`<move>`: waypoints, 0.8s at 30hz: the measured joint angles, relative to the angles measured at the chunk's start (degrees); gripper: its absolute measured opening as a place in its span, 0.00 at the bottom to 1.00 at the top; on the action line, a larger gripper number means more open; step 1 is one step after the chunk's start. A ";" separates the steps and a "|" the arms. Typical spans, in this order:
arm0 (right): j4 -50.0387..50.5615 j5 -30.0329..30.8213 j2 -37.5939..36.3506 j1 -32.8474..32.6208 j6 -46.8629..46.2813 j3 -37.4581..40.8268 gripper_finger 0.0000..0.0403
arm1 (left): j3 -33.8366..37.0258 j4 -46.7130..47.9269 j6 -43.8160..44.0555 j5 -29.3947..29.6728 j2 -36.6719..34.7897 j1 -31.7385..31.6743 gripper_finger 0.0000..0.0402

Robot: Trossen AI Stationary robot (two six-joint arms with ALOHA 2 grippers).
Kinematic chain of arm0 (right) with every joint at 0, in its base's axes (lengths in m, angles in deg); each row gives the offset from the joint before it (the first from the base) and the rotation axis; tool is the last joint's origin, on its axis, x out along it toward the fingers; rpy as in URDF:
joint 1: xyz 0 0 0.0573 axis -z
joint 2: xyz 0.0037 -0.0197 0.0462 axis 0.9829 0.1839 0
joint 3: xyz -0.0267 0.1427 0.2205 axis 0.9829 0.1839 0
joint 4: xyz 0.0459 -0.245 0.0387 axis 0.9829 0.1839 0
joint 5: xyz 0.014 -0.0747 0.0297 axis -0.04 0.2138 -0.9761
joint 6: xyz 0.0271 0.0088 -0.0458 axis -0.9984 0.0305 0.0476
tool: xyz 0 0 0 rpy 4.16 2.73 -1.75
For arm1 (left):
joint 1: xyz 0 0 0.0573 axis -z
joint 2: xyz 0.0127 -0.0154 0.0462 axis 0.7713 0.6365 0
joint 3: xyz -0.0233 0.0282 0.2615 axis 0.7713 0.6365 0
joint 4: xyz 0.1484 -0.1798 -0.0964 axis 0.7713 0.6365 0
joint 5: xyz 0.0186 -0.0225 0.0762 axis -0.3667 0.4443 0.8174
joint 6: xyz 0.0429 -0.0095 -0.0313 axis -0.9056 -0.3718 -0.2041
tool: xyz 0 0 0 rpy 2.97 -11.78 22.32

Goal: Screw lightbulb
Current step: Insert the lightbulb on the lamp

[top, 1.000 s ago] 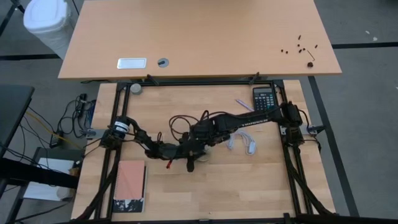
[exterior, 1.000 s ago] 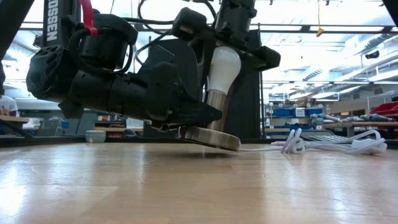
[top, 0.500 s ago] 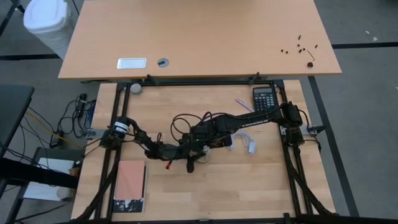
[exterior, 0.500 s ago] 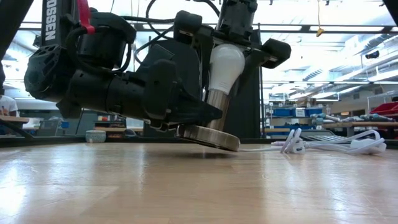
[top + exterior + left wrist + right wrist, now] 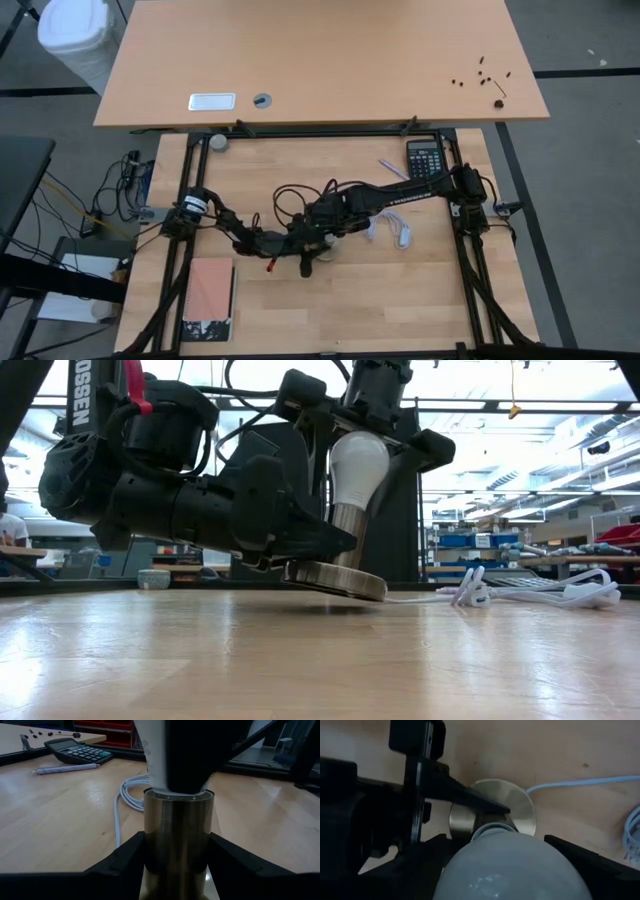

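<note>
Jaws of left gripper (image 5: 175, 860) clamped on brass socket (image 5: 178, 835); right gripper (image 5: 375, 430) jaws straddle lightbulb (image 5: 357, 465), probably apart, contact unclear. Lightbulb: white pear-shaped globe, upright, neck seated in socket, whose disc base sits tilted just above surface (image 5: 320, 660).

White lightbulb (image 5: 358, 460), brass-coloured socket (image 5: 178, 837) with white cord (image 5: 520, 595), black calculator (image 5: 424, 157), salmon-pink notebook (image 5: 211, 287), pale wooden table (image 5: 400, 290)
</note>
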 joint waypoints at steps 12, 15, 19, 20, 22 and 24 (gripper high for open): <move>0.36 -3.29 -0.23 2.26 5.34 0.02 0.83 | 0.00 0.20 -0.01 0.04 0.00 -0.02 0.48; 0.42 -3.41 -0.24 2.48 6.30 0.02 0.83 | 0.00 0.50 -0.26 0.33 0.00 -0.02 0.48; 0.42 -4.85 -0.24 2.48 6.75 0.02 0.83 | -0.02 1.48 -0.31 0.64 0.00 -0.02 0.48; 0.42 -4.93 -0.29 2.48 6.78 0.02 0.83 | -0.02 1.76 -0.31 0.80 0.00 -0.02 0.48; 0.61 -5.02 -0.71 2.46 6.92 0.02 0.83 | -0.02 2.01 -0.33 0.97 0.00 -0.02 0.48; 0.58 -5.02 -1.15 2.46 6.94 0.02 0.83 | -0.02 2.01 -0.31 1.03 0.00 -0.02 0.48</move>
